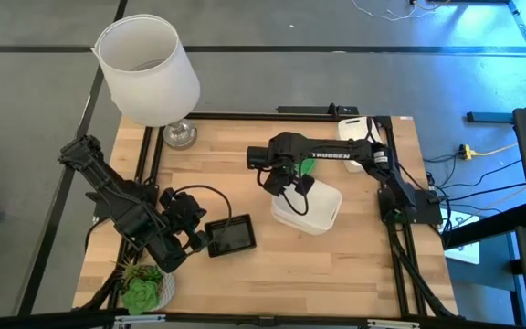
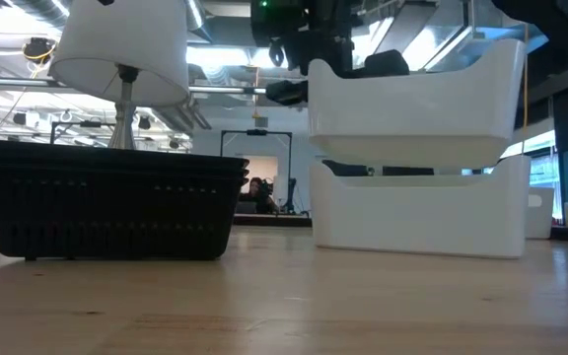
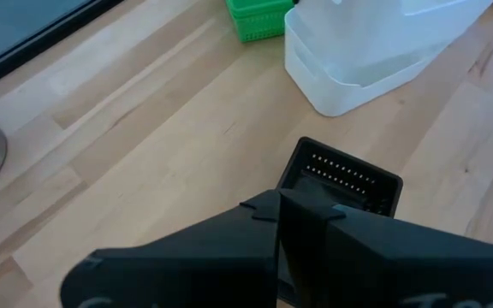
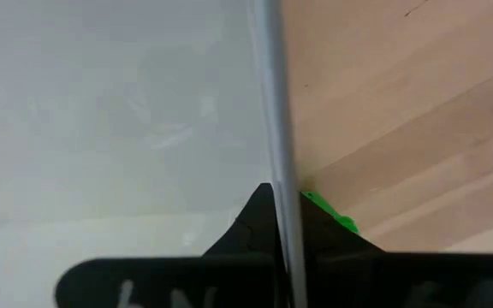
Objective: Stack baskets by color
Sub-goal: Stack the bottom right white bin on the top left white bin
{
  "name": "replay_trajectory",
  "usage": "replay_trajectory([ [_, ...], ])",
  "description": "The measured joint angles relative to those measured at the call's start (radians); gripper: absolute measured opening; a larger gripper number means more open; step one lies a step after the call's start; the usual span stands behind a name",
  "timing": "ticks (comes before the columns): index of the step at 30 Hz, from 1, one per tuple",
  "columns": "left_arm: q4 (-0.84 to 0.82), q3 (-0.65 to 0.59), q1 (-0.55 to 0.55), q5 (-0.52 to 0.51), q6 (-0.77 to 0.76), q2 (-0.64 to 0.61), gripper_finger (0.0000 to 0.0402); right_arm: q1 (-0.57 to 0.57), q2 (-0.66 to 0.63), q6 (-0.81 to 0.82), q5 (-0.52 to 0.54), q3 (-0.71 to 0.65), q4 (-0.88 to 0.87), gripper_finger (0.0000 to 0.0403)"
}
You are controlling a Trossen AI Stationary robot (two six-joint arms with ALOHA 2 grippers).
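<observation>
My right gripper [image 1: 292, 187] is shut on a white basket [image 2: 412, 99], held just over a second white basket [image 2: 422, 212] that stands on the table. A green basket [image 1: 307, 166] stands on the table behind them, partly under the arm. A stack of black baskets [image 2: 116, 202] stands on the table at the left. Above it hovers my left gripper [image 1: 201, 240], shut and touching nothing; in its wrist view the top black basket [image 3: 349, 175] lies beyond the fingertips. My right gripper pinches the upper white basket's thin side wall at its rim [image 4: 270, 128], one finger inside the basket and one outside. The fingers point straight down from above. The basket hangs slightly tilted over the lower white basket, with a dark gap [image 2: 412, 170] between the two.
A lamp with a large white shade [image 1: 144, 68] stands at the table's far left corner. A small potted plant [image 1: 140, 291] sits at the near left corner. Another white object [image 1: 354, 128] lies at the far right. Bare wood stretches along the near edge.
</observation>
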Motion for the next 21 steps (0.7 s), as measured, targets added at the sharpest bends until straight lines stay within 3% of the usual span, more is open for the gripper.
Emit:
replay_trajectory([
  [13, 0.0, 0.0, 0.0, 0.0, 0.0, 0.0, 0.0, -0.001, 0.0, -0.058, 0.032, -0.171, 0.07, 0.0],
  [21, 0.0, 0.0, 0.005, -0.004, 0.0, 0.0, 0.0, -0.001, 0.0, -0.05, 0.035, -0.15, 0.077, 0.0],
])
